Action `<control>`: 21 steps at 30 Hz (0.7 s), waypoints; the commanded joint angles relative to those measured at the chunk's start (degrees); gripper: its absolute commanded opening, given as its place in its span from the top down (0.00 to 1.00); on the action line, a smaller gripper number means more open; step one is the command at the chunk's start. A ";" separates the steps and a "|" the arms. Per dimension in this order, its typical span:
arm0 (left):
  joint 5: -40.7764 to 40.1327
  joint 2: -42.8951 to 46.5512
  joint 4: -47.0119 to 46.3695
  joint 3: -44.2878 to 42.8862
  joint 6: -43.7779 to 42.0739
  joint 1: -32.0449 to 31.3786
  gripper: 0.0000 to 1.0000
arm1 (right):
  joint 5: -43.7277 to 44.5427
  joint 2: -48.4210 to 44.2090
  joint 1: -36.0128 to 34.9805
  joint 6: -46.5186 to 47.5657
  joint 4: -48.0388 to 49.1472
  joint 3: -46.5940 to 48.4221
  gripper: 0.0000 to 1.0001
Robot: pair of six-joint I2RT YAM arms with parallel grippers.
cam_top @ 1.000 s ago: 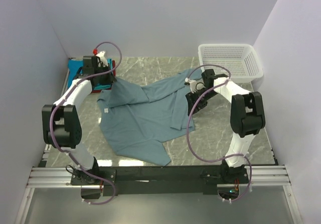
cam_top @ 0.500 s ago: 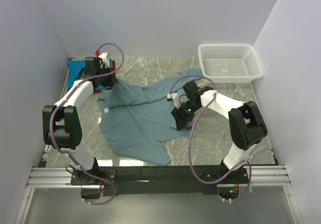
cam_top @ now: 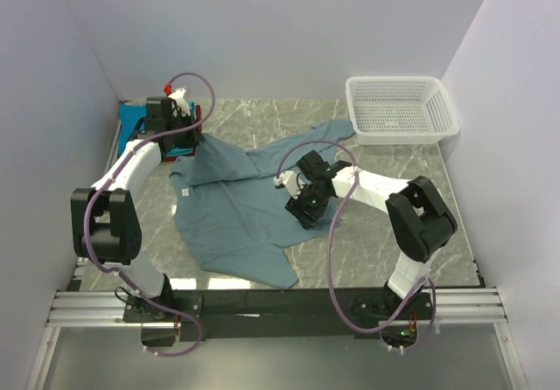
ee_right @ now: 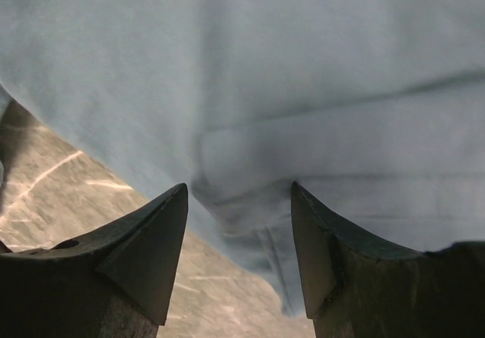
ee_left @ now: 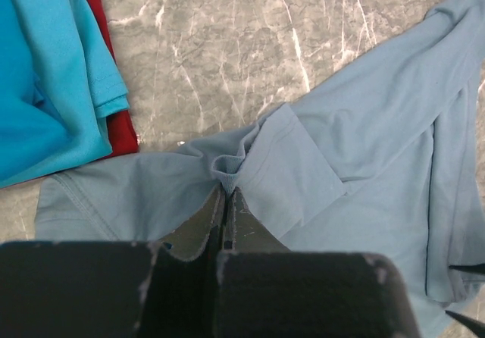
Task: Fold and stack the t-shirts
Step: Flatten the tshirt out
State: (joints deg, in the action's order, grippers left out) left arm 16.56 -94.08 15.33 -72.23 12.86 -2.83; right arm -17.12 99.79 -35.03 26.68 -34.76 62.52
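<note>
- Lying crumpled across the middle of the table (cam_top: 385,233), the grey-blue t-shirt (cam_top: 236,215) is sprawling unfolded. In the top view its body is trailing toward 7 o'clock and one part is reaching toward 1 o'clock.
- The left gripper (ee_left: 226,198) is pinching a gathered ridge of this shirt at its 10 o'clock corner, jaws pressed together on the cloth.
- The right gripper (ee_right: 239,201) is standing wide at the shirt's 3 o'clock edge. Its fingers are straddling a hem fold and gripping nothing.
- The bright blue tee (ee_left: 38,65) and the red tee (ee_left: 121,133) are sitting folded at the table's 10 o'clock, just beside the pinched cloth. Whether a teal one is lying among them cannot be told.
- The white basket (cam_top: 402,110) is sitting at 1 o'clock, near the shirt's far tip.
- Judging by this layout, the task is running past its midpoint: the folded pile is looking finished, while the grey-blue shirt is awaiting spreading, folding and stacking.
</note>
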 commanded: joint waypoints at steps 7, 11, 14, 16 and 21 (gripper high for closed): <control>-0.82 1.89 -0.83 0.07 -1.17 -0.07 0.99 | 4.47 0.67 -1.36 0.48 0.93 -0.30 0.64; -1.96 2.41 -0.57 -0.02 -1.52 0.02 0.99 | 5.35 -2.31 -0.66 1.53 0.49 0.06 0.95; -2.41 3.81 -1.00 0.24 -1.61 0.02 0.99 | 4.21 -8.54 0.92 4.07 -0.48 -1.69 1.00; -2.93 6.18 -2.05 0.94 -1.35 0.02 0.99 | 3.24 -14.60 1.89 6.53 -2.31 -3.88 1.00; -7.32 13.03 -2.15 0.51 0.14 0.02 1.00 | 3.93 -32.41 6.00 19.89 -15.99 -8.81 1.00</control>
State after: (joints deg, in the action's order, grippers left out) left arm 12.51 -87.68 15.77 -70.28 12.82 -2.83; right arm -13.21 77.28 -31.35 37.19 -39.94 55.75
